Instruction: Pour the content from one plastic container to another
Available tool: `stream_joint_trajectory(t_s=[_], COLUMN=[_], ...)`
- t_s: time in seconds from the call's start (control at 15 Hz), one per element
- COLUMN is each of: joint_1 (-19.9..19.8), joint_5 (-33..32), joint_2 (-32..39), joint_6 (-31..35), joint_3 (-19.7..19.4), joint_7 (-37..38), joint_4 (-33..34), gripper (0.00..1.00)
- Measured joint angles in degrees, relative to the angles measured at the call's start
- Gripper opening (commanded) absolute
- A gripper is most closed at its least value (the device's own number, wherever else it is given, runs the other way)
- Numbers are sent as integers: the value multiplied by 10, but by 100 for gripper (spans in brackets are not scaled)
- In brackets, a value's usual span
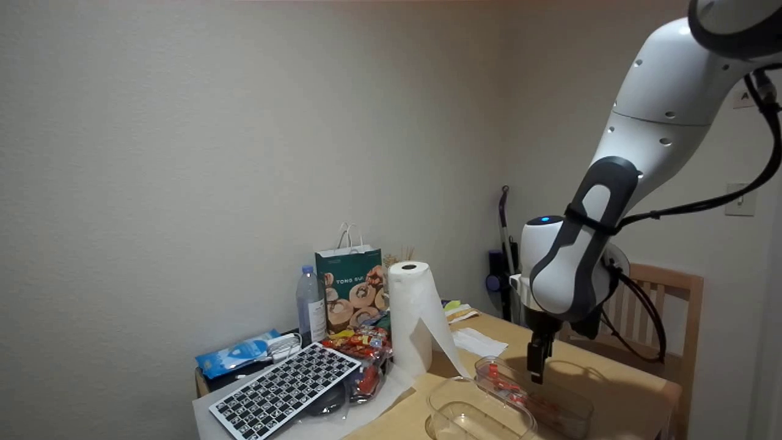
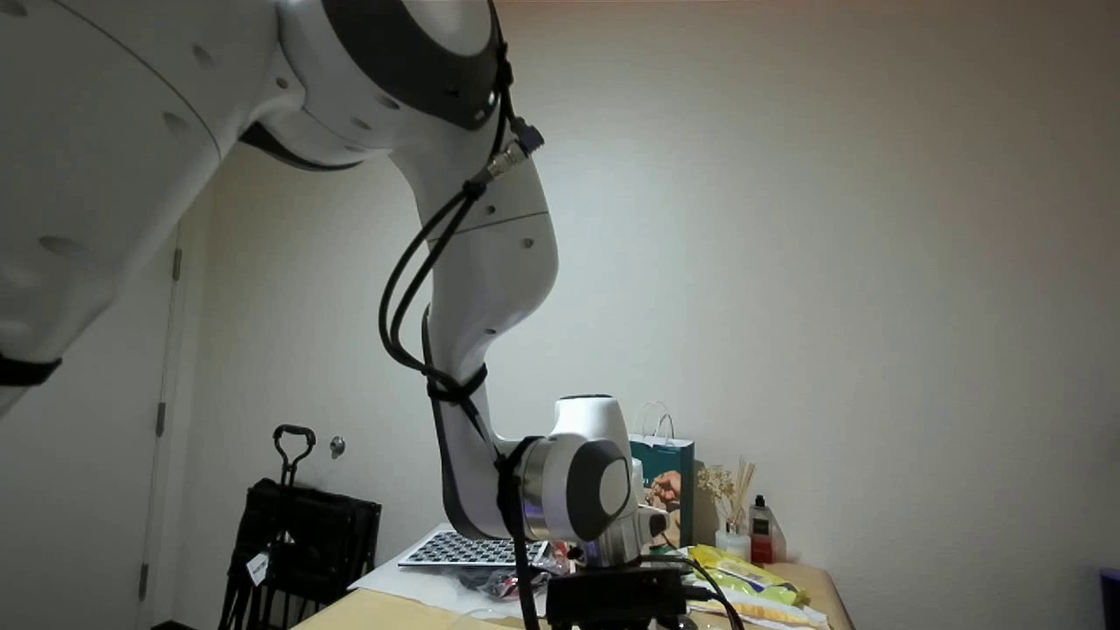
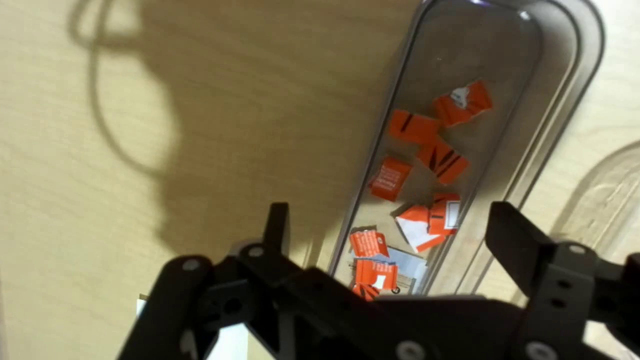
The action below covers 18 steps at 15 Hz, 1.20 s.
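A long clear plastic container point(image 1: 577, 418) stands on the table with several small orange paper pieces point(image 1: 506, 382) in it. In the wrist view the container point(image 3: 552, 65) runs diagonally, and the orange pieces point(image 3: 442, 157) are spread along its floor. A wider clear container point(image 1: 479, 400) stands beside it and looks empty; its edge shows at the right of the wrist view point(image 3: 612, 195). My gripper point(image 3: 387, 212) is open and empty above the long container, a finger to each side of it. In an exterior view the gripper point(image 1: 536, 370) points down over it. In an exterior view the fingers are below the frame.
A paper towel roll point(image 1: 410, 324) stands behind the containers. A checkered board point(image 1: 287, 391), bagged red packets point(image 1: 363, 342), a bottle point(image 1: 310, 305) and a green paper bag point(image 1: 351, 284) are at the side. A chair point(image 1: 672, 281) stands at the table's edge.
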Motion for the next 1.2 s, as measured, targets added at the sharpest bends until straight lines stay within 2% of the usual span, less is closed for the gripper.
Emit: stream_joint_trajectory(t_s=[0.27,0.33,0.4,0.8,1.07,1.2], joint_1=[0,0,-1,-69,-99,-102], joint_5=[-1,0,0,54,78,79], joint_2=[44,45,46,60,65,66], joint_6=[6,5,3,-42,-53,-57], joint_3=[0,0,1,46,60,60], joint_7=[0,0,0,-11,-20,-20], joint_4=[41,41,41,41,41,41], gripper=[100,75,74,34,9,5])
